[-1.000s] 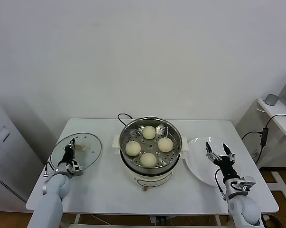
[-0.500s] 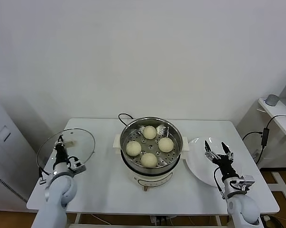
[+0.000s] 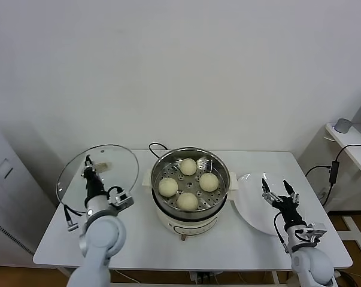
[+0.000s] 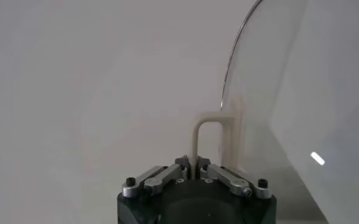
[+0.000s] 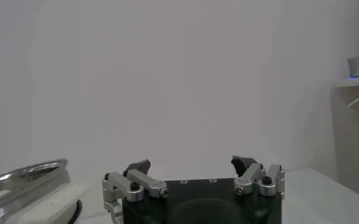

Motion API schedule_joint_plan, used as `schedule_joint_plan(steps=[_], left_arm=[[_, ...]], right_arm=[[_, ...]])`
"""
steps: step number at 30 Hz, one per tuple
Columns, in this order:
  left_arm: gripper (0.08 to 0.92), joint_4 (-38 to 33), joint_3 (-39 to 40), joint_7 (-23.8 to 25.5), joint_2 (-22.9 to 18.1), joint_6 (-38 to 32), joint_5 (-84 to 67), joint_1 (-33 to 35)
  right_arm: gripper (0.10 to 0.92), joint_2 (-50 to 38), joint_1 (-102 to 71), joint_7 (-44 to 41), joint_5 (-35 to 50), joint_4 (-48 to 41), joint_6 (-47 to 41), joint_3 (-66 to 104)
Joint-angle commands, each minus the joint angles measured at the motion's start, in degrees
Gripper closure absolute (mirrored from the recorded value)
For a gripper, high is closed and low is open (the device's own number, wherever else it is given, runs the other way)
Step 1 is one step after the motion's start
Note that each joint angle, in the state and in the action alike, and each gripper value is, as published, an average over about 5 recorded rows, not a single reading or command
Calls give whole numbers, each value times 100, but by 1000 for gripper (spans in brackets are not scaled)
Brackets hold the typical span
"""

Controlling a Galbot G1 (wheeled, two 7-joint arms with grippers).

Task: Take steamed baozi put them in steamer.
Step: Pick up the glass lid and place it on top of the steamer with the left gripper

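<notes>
4 baozi (image 3: pixel 188 201) in upright steamer (image 3: pixel 219 194); no long axis.

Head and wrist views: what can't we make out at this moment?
- Round shiny stainless-steel steamer: the undersides of the four cream-white baozi are hidden in the head view.
- White electric pot base: mostly covered by the steamer.
- Flat white plate: partly behind the open right gripper.
- Round glass lid: cut off by the left wrist view's edge; the shut left gripper holds its cream handle.
</notes>
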Motion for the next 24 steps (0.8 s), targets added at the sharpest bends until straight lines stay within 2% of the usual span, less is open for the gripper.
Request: schedule_joint_plan(steps=[1,4,13,18,24], left_arm=[[877,-445,956,591,-961,412,899,-217],[877,-110,1353,590,-1125,412,906,-465],[877,895,2145,450,-1141,412,391,-1031],[877,1220,2433,100,-1141,412,-292,-1232],[877,1414,2672,-611,-1141,412,-1231,-1351]], right_arm=[[203,-17,-26,1,0,-5,-21,26],[203,-18,-51,1,-17,13,-66,60],[203,-1,-132,10,-43,-43,-136,165],[203,13,-166,15,-65,-91,-185,194],[203,-9,-161,37,-102,-138,-208,193]])
